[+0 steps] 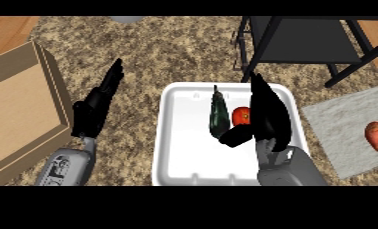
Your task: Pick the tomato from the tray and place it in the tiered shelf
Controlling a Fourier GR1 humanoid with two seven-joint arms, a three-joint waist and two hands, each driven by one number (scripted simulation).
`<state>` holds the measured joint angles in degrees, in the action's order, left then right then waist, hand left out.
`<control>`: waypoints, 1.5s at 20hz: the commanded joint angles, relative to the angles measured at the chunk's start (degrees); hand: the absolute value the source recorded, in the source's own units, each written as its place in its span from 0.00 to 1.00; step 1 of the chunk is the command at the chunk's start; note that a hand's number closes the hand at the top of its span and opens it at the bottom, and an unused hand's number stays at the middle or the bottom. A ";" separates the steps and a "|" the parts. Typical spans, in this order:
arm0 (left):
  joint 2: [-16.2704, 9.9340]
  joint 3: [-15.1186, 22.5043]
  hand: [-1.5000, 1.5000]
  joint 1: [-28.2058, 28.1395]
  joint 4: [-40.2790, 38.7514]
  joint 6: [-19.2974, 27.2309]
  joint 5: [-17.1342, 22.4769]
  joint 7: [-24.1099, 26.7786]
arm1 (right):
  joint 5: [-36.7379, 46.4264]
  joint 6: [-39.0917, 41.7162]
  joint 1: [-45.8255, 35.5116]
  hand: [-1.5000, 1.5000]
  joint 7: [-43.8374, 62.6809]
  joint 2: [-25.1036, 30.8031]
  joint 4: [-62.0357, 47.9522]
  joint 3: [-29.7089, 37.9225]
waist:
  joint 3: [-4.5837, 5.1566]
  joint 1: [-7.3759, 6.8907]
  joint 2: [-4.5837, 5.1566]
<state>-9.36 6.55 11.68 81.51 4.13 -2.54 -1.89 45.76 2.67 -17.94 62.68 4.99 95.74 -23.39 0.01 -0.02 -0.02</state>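
- A small round red tomato (241,116) is seen lying in the white square plastic tray (184,148), toward its right side, just beside a dark green elongated vegetable (218,118) on its left.
- The right black hand (266,118) is held over the tray's right part, fingers straight and together, thumb stuck out below the tomato; nothing is gripped.
- The left black hand (96,105) is seen left of the tray above the speckled counter (170,48), fingers straight, holding nothing.
- The black metal tiered shelf (303,38) stands at the counter's far right corner.
- A brown cardboard box (26,103) occupies the left edge.
- A grey cloth (343,128) lies at the right edge, with an orange object (372,135) on it.
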 commanded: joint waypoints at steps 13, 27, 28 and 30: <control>2.70 -0.67 0.50 -5.24 2.75 -1.35 -2.33 2.16 | 4.91 -0.79 6.25 0.00 -7.31 -2.37 -7.11 5.72 | -0.02 -0.07 -0.01; 3.39 -2.88 0.50 -4.73 5.69 -4.08 -4.04 -1.38 | 5.01 0.43 3.32 0.00 -9.28 -4.98 -13.07 7.95 | -0.01 -0.10 -0.01; 3.07 -3.12 0.50 -3.01 6.47 -4.38 -4.01 -3.75 | 5.05 -0.39 5.80 1.00 -12.14 -4.77 -13.27 8.25 | -0.02 -0.05 -0.01; 3.91 -2.86 0.50 -2.65 3.94 -3.48 -4.66 -1.78 | 5.47 4.47 5.96 1.00 -9.53 -3.84 -11.04 5.34 | -0.01 0.03 -0.02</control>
<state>-5.99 3.64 8.78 84.99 0.46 -6.60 -2.71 51.00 3.06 -12.90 53.12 0.35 83.49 -17.09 0.00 -0.06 -0.02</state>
